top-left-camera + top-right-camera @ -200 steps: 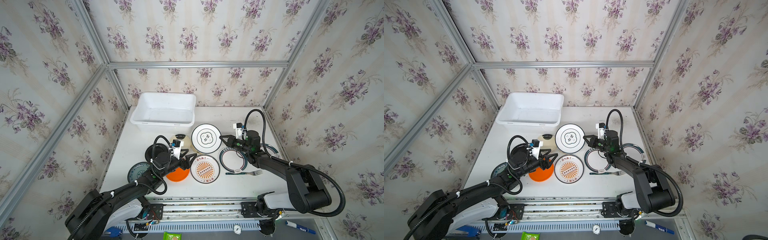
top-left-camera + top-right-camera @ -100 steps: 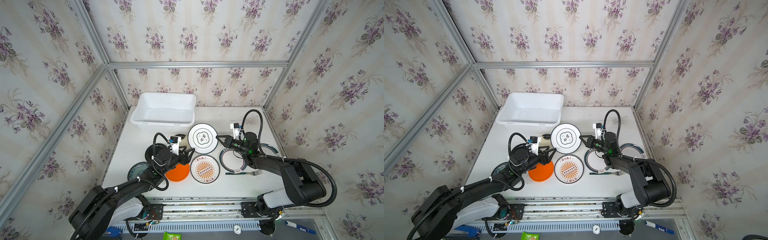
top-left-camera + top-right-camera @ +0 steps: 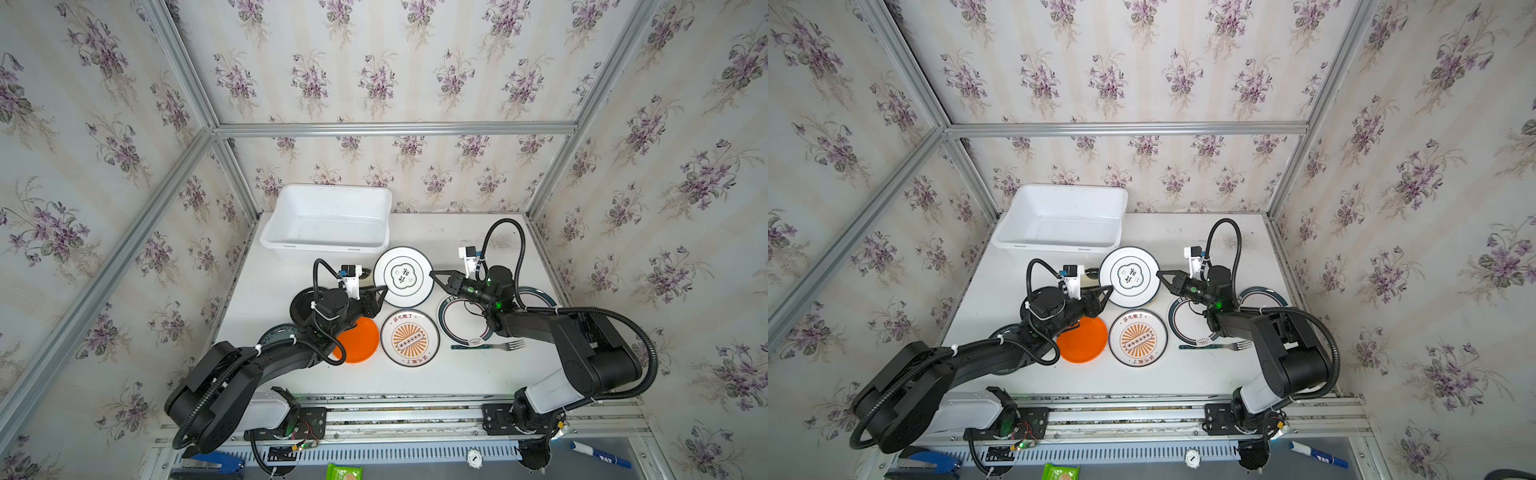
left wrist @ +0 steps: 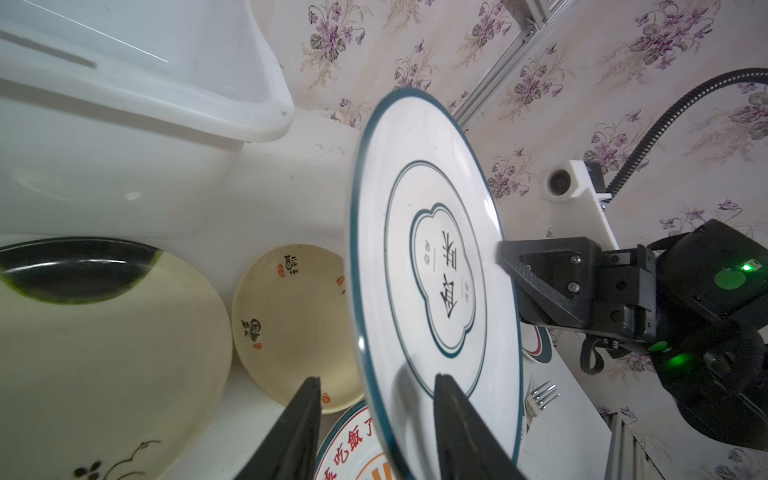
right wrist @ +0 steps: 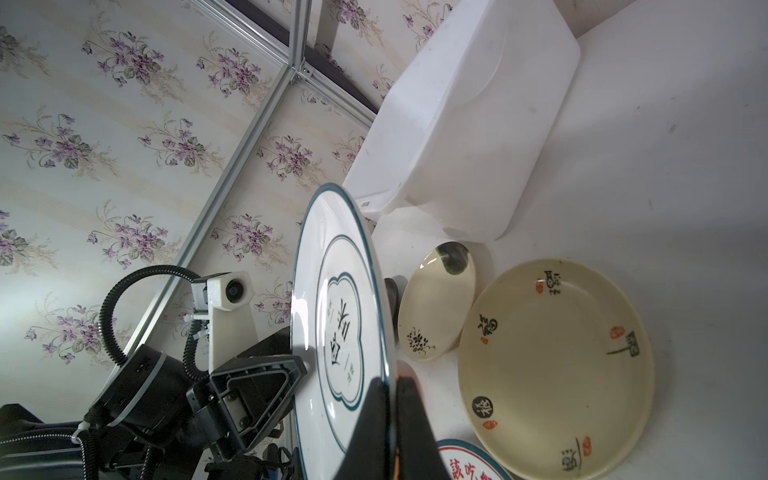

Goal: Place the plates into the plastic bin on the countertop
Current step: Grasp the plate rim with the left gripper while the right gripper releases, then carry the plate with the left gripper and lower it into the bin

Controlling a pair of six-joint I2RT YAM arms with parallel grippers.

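One teal-ringed plate (image 3: 403,276) hangs mid-frame: my right gripper (image 3: 432,274) pinches its rim, my left gripper (image 3: 383,294) straddles the opposite rim, spread.

1. Cream striped wallpaper (image 3: 374,75) with purple flower sprigs covers the left, back and right walls in both top views.
2. Aluminium bars (image 3: 395,129) frame the walls. One runs level across the upper middle of the frame, and others slant down from the upper corners.
3. The white, scuffed worktop (image 3: 457,378) fills the lower middle, with walls on three sides.
4. An aluminium rail (image 3: 395,409) runs along its near edge.
5. Below the rail, a grey slotted panel (image 3: 395,455) spans the bottom of the frame. A blue-and-white marker (image 3: 598,456) lies at lower right and a green packet (image 3: 344,471) at bottom centre.
6. The light is soft and even, and shadows are faint.
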